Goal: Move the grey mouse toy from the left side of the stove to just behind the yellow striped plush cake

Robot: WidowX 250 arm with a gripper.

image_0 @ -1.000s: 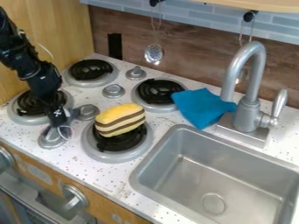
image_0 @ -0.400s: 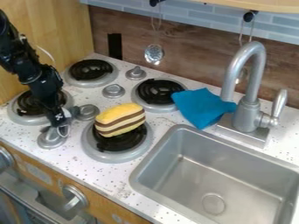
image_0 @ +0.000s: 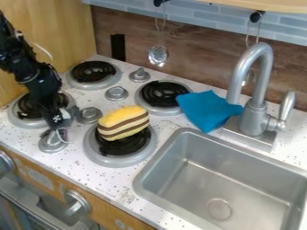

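1 yel. toy (image_0: 123, 123) | long axis low-L–up-R | gripper (image_0: 59, 130) nr knob (image_0: 52, 143), open/shut can't tell

Toy kitchen with sink (image_0: 187, 165), burners (image_0: 92, 72)

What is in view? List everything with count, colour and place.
striped toy: one, yellow, brown and cream, on a front burner
burners: four, black and silver, on the counter
stove knobs: four, silver, among the burners
front knobs: two, silver, on the stove's front
cloth: one, blue, beside the faucet
faucet: one, silver, behind the sink
sink: one, silver, in the counter
hanging utensils: two, silver, back wall
gripper: one, black, over the frontmost stove knob
arm: one, black, upper left
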